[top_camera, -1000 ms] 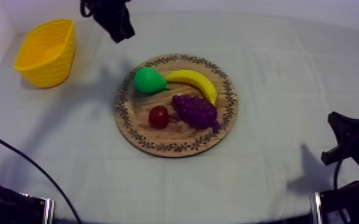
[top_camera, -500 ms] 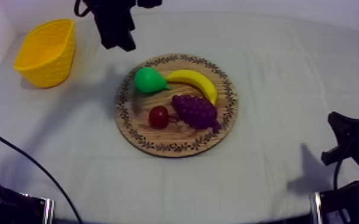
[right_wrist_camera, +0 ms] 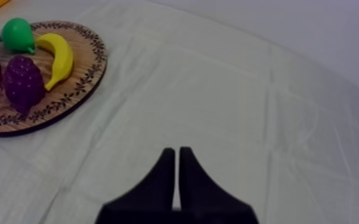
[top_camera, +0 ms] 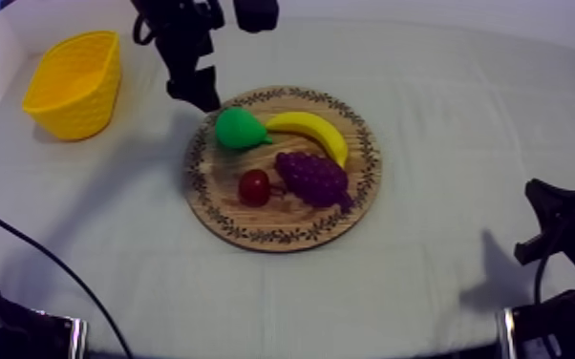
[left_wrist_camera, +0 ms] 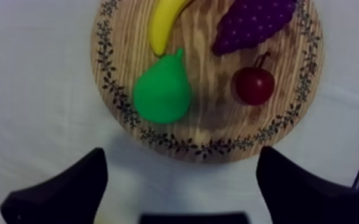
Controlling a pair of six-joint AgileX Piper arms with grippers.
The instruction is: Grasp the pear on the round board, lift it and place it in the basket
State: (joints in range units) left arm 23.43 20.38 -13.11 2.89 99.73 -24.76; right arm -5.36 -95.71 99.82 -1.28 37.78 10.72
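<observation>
Though I hover just beside it, pear (top_camera: 237,128): untouched on the board (top_camera: 282,236), not yet grasped.
Left fingers (left_wrist_camera: 62,190): spread, empty.
Right fingers (right_wrist_camera: 164,184): pressed together, idle.
Basket (top_camera: 72,84): pick and drop remain.

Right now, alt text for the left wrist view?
The open left gripper hangs over the cloth just short of the board, with the pear the nearest fruit ahead. A small red fruit sits beside the pear; the banana and grapes lie beyond, all on the board.
</observation>
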